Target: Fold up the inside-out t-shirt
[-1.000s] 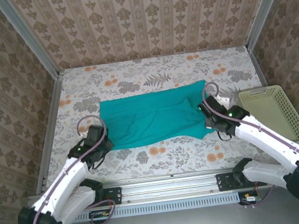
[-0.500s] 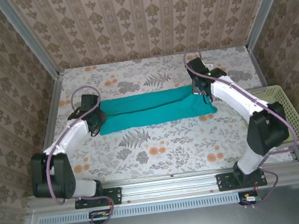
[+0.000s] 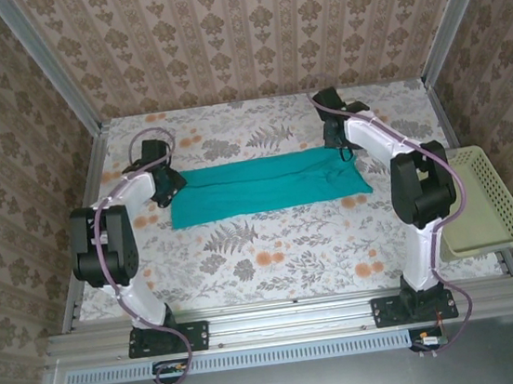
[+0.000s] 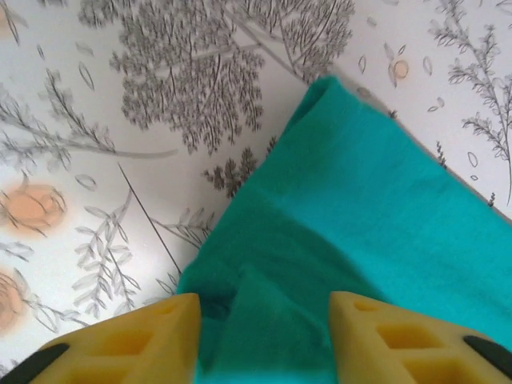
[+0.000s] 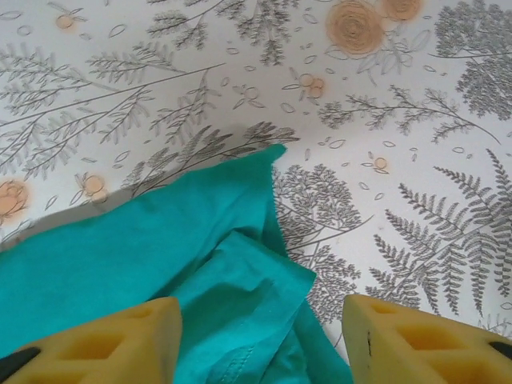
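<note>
**Near edge carried over to the far side: t-shirt (image 3: 265,183) now halved lengthwise**

Both arms have swung from the near side of the cloth to its far side over the last second. The broad teal panel has become a narrow band lying crosswise on the desk (image 3: 274,255), a little beyond the middle.

The left hand (image 4: 264,336) is at the band's left end and the right hand (image 5: 260,344) at its far right corner. In each wrist view the yellow fingers stand apart, with cloth lying loose in the gap and nothing pinched, so both look to have let go.

**Progress.** One long fold appears done. The left end lies fairly flat. The right end is rumpled, with a loose layer and a stitched hem bunched under the fingers. It probably needs smoothing, and the band would then have to be folded across its length to make a compact stack. No print shows on the upper face.

**Surroundings.** The desk wears a pale cloth printed with ferns and orange flowers. Patterned walls (image 3: 246,34) close in three sides, and a yellow basket (image 3: 482,202) sits at the right edge, well apart from the t-shirt.
</note>
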You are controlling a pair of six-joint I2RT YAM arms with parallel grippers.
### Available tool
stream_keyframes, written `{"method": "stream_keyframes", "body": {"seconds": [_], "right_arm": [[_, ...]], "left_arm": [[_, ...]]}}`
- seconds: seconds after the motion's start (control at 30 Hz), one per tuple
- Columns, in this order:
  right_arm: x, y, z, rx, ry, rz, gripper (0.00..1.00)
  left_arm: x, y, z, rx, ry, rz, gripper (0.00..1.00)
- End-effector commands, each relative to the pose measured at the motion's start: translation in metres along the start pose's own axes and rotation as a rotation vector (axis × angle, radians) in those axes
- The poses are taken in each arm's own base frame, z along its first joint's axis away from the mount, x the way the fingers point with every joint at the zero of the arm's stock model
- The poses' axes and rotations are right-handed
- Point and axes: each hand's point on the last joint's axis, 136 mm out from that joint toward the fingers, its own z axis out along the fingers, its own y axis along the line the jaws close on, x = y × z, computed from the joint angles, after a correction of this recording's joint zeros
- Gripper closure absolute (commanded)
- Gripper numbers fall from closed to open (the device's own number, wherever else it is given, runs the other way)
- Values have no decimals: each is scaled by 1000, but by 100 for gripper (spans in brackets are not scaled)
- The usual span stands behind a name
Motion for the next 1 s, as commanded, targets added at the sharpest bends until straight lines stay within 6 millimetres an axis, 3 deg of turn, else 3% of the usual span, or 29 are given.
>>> {"method": "stream_keyframes", "body": {"seconds": [0.0, 0.1, 0.2, 0.33, 0.43, 0.53, 0.67, 0.83, 0.97], "right_arm": [[-8, -8, -28, -1, -59, -14, 38], [19, 12, -43, -97, -71, -62, 36], [42, 35, -44, -188, -41, -68, 37], [68, 68, -27, -306, 70, -49, 37], [68, 83, -9, -328, 99, -40, 37], [67, 77, 21, -289, 150, -9, 37], [68, 46, 50, -204, 198, 28, 36], [56, 38, 40, -220, 177, 14, 23], [43, 20, 10, -230, 95, -25, 14]], "left_arm": [[-18, 2, -29, -9, -75, 56, 45], [-6, -2, -45, -11, -111, 116, 44], [17, -23, -43, 44, -105, 179, 44], [43, -51, -23, 109, -37, 222, 44], [49, -50, 1, 106, 14, 200, 45], [45, -35, 22, 88, 39, 151, 47], [49, -14, 44, 56, 89, 106, 47], [59, -6, 49, 58, 115, 77, 46], [48, -14, 21, 113, 94, 97, 38]]}}
